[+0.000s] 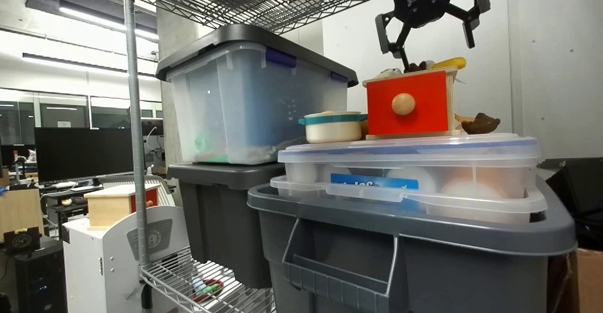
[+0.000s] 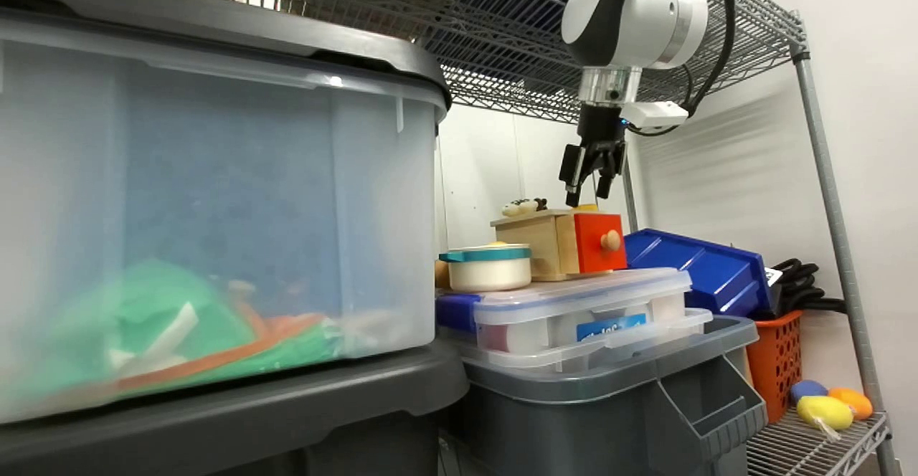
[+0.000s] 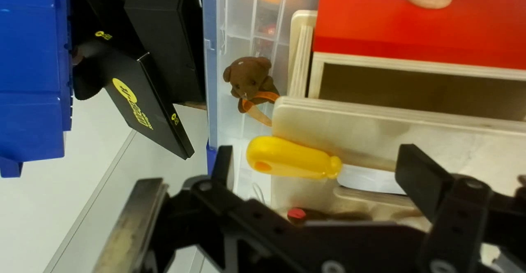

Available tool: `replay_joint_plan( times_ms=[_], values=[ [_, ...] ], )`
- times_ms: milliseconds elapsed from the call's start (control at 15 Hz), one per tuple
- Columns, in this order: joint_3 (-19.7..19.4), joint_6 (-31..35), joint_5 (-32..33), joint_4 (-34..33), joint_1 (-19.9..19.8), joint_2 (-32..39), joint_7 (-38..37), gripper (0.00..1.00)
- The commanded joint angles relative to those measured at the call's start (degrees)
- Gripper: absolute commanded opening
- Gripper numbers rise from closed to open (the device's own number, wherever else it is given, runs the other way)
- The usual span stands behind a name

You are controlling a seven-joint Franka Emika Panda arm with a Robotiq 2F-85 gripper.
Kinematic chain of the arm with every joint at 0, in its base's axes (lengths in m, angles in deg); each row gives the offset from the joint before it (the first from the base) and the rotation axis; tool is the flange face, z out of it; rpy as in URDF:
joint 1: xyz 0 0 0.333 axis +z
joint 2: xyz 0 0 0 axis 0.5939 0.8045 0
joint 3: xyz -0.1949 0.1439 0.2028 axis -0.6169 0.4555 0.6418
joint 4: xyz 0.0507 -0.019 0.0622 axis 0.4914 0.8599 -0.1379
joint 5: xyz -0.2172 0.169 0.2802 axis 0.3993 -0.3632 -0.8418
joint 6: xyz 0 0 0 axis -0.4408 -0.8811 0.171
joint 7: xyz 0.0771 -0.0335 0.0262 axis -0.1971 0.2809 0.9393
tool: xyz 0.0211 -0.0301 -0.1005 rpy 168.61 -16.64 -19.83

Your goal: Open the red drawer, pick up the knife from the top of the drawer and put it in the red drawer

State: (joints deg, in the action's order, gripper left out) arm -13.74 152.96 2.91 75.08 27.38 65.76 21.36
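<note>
The red drawer is partly pulled out of its wooden box; in the wrist view the hollow behind the red front shows. A round knob sits on that front.

The knife lies on the pale top of the box, its yellow handle reaching past the right edge and its blade running left across the wood. The gripper hangs low over the box top, its fingers spread wide. In the wrist view one finger stands beyond the end of the handle and the other covers the far end of the blade; whether either touches anything, I cannot tell.

A pale toy piece lies at the left on the same top. Just left of the box stands a cream pot with a teal rim; to the right lies a brown toy bear. All rest on the lid of a clear container, set on a grey bin. In an exterior view a tilted blue bin and an orange basket are on the right.
</note>
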Motion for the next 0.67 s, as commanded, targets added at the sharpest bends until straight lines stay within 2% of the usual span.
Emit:
replay_joint_plan(
  times_ms=[0,67,133,333,600],
  values=[
    [0.07,-1.34,0.95,-2.17,-0.37,1.1,0.18,0.88],
    [0.06,-1.35,1.01,-2.25,-0.38,1.19,0.17,0.84],
    [0.05,-1.34,1.07,-2.38,-0.4,1.41,0.16,0.71],
    [0.08,-1.28,1.09,-2.62,-0.42,1.72,0.21,0.46],
    [0.18,-1.56,0.87,-3.37,-0.54,2.37,0.42,0.18]
  ],
)
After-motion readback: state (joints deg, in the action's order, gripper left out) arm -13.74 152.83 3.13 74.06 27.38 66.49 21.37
